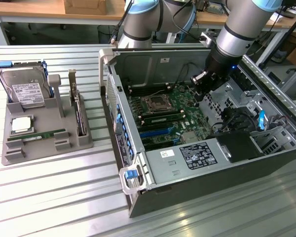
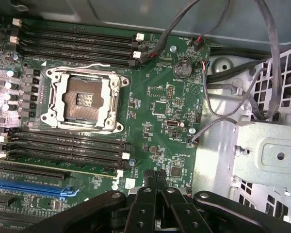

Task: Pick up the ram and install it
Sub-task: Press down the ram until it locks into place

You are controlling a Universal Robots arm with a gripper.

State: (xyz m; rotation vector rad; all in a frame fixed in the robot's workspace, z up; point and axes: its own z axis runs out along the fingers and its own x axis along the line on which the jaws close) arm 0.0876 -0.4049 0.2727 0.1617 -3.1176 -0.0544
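Note:
A long thin green ram stick (image 1: 37, 135) stands on its long edge in the grey holder (image 1: 19, 153) at the exterior view's left, outside the case. A similar green stick (image 1: 160, 120) (image 2: 58, 164) stands seated in a memory slot just beside the empty processor socket (image 2: 82, 99) on the motherboard (image 2: 160, 107). My gripper (image 1: 201, 94) (image 2: 157, 175) hangs inside the open computer case, over the motherboard's edge near the drive cage. Its fingers (image 2: 148, 194) are pressed together with nothing between them. It is well apart from both sticks.
The grey holder also carries a hard drive (image 1: 22, 91), a square silver chip (image 1: 20, 125) and an upright card with a metal bracket (image 1: 78, 111). Loose black cables (image 2: 262, 73) run over the metal drive cage (image 2: 266, 155). The case walls (image 1: 138, 64) ring the motherboard.

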